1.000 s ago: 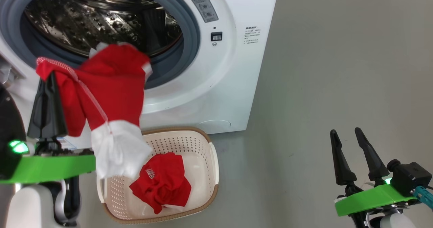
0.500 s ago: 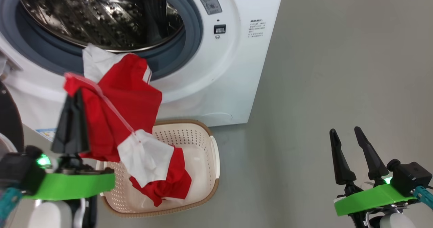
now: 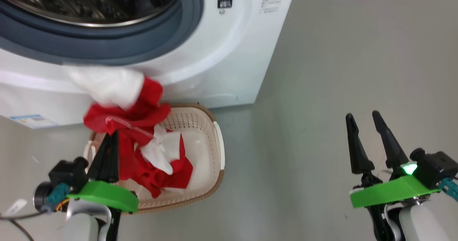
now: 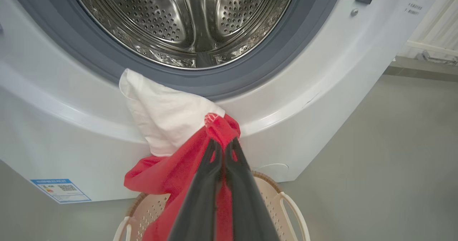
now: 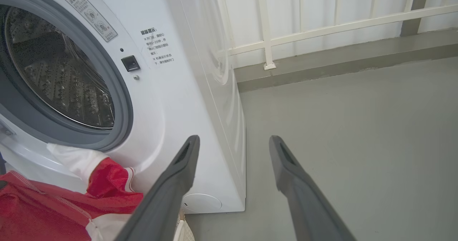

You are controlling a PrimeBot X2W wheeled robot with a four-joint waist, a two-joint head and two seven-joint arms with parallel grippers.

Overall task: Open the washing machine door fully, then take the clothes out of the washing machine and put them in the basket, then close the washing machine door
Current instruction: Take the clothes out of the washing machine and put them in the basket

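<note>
A soft bright red garment with white parts (image 4: 171, 169) is being held by the left end effector (image 4: 223, 142). Its two long dark fingers are being pressed together on a fold of the red fabric. Just beyond the fingertips, the white part of the garment is lying against the front of the big white front-loading washing machine (image 3: 222, 55), right under the grey rubber drum seal (image 3: 143, 44). The shiny steel drum (image 4: 186, 19) is being seen above and beyond this end effector.

Under the left end effector, the small cream plastic basket with a brown rim (image 3: 218, 151) is standing on the grey floor (image 3: 322, 73), close to the machine front. The garment is hanging down into it, and more red fabric is lying inside. Where one piece ends cannot be told.

The right end effector (image 3: 362, 115) is being held over the floor with its fingers wide apart and nothing between them. The basket and the machine are well to the left of it.
</note>
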